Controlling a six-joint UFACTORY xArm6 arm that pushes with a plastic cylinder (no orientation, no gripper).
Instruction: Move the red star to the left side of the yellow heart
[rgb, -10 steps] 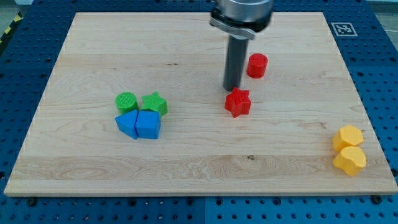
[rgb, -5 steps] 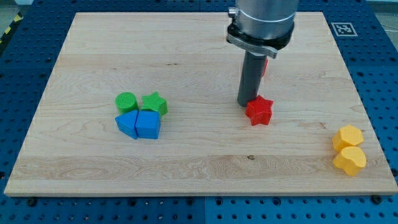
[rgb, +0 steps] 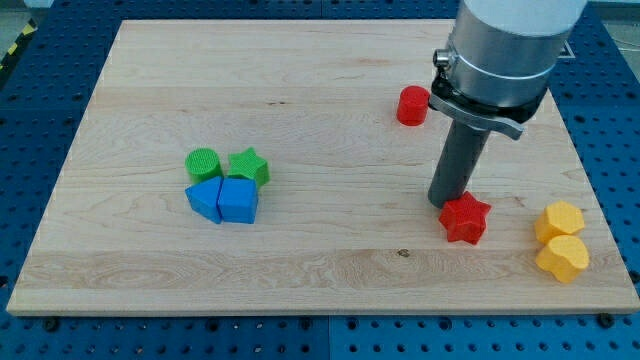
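Red star (rgb: 465, 217): on counter (rgb: 300, 110), at view's lower right, near and left of the two yellow blocks. Yellow heart (rgb: 563, 258): just below yellow block (rgb: 558, 219). My tip (rgb: 448, 204): touching star's upper left. Pincer: none fitted; no state to tell.

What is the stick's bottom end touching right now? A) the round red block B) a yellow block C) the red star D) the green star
C: my tip sits right against the upper-left edge of the red star, near the view's right, with the yellow blocks just beyond it.
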